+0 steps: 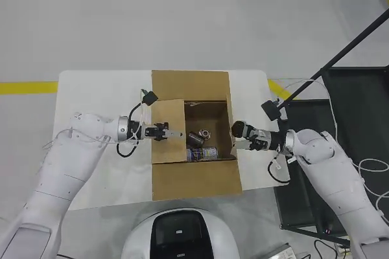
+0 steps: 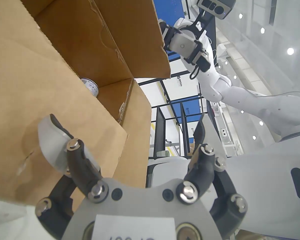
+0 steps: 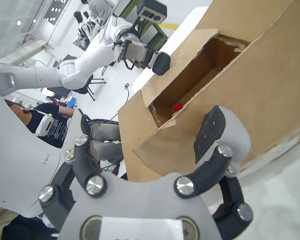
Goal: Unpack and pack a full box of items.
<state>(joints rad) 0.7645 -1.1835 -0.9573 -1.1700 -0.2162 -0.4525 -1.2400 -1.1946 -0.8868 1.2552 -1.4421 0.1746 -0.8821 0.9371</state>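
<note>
Left end effector point(image 1: 175, 133) is wide open and holds nothing; it hangs over the box's left flap point(image 1: 167, 147), with one fingertip point(image 2: 52, 138) seemingly against the cardboard; right end effector point(image 1: 237, 129) is open and empty too, just outside the right wall. My box point(image 1: 194, 181) sits mid-counter point(image 1: 97, 97) with only its front and back flaps spread. Inside are a dark can point(image 1: 198, 137) and, nearer, a blue-and-white can point(image 1: 203, 154) on its side, long axis left-right. Both cans lie right of my left end effector and below it; I judge the left arm the closer one. For the lying can I'd want the jaws closing near-far, across that axis.
</note>
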